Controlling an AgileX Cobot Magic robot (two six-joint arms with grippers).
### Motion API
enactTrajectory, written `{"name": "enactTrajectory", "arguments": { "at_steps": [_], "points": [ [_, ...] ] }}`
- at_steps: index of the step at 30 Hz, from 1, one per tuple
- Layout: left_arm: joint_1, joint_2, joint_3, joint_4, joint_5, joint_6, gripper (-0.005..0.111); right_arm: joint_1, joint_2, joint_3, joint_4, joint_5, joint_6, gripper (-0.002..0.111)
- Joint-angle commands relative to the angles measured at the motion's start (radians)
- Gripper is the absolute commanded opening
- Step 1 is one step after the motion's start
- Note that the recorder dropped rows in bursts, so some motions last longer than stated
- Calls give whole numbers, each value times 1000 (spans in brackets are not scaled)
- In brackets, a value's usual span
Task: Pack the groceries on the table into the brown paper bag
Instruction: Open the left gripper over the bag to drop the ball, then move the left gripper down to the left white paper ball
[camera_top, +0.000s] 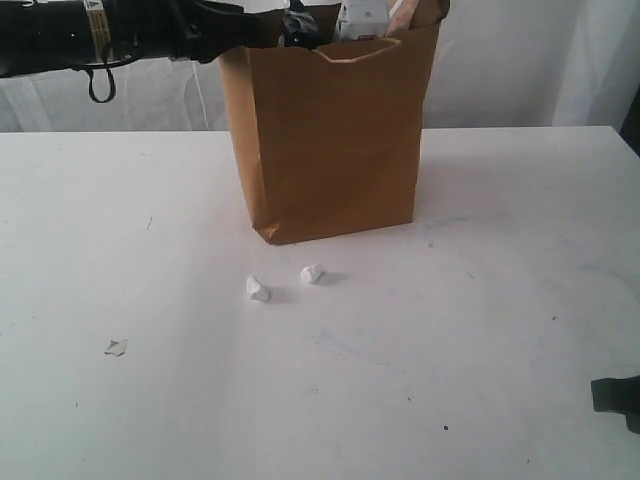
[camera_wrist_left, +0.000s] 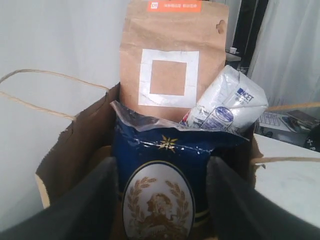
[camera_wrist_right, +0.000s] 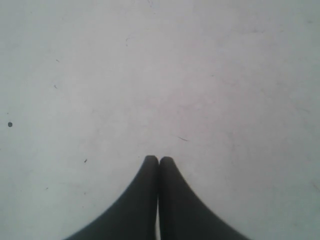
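The brown paper bag (camera_top: 330, 140) stands upright at the back middle of the table (camera_top: 450, 330). My left gripper (camera_wrist_left: 162, 172) reaches into its mouth from the side, and its arm (camera_top: 60, 35) comes in from the left. Its fingers (camera_wrist_left: 95, 200) are open and stand on either side of the dark blue spaghetti packet (camera_wrist_left: 160, 150), which sits inside the bag. Behind the packet the orange-labelled brown pouch (camera_wrist_left: 172, 55) and the white-blue carton (camera_wrist_left: 227, 105) stick up out of the bag. My right gripper (camera_wrist_right: 159, 160) is shut and empty just over bare tabletop; it shows at the near right edge (camera_top: 615, 395).
Two small crumpled white scraps (camera_top: 258, 289) (camera_top: 312, 273) lie just in front of the bag, and a flatter scrap (camera_top: 116, 347) lies at the near left. The bag's twisted handle (camera_wrist_left: 45, 75) loops beside the left gripper. A white curtain hangs behind the table.
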Motion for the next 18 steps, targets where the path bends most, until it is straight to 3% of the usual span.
{"name": "enactTrajectory", "arguments": {
  "at_steps": [1, 5, 7, 8, 9, 10, 12, 14, 16, 17, 18],
  "points": [
    [25, -36, -6, -22, 9, 35, 56, -1, -2, 8, 4, -5, 3, 0],
    [108, -91, -6, -22, 34, 53, 50, -1, -2, 8, 4, 7, 3, 0],
    [182, -122, -6, -16, 34, 22, 23, -1, -2, 8, 4, 14, 3, 0],
    [224, -140, -6, 31, 35, -30, 0, -1, -2, 8, 4, 14, 3, 0],
    [243, -149, -6, 81, 44, -56, 0, -1, -2, 8, 4, 11, 3, 0],
    [264, -160, -4, 201, 88, -192, 0, -1, -2, 8, 4, 11, 3, 0],
    [280, -163, 41, 201, 136, -298, 0, -1, -2, 8, 4, 11, 3, 0],
    [274, -170, 116, 201, 236, -321, 0, -1, -2, 8, 4, 7, 3, 0],
    [268, -191, 214, 201, 468, -370, 0, -1, -2, 8, 4, 7, 3, 0],
    [266, -220, 288, 201, 685, -429, 0, -1, -2, 8, 4, 9, 3, 0],
    [266, -239, 332, 201, 806, -438, 0, -1, -2, 8, 4, 15, 3, 0]
  ]
}}
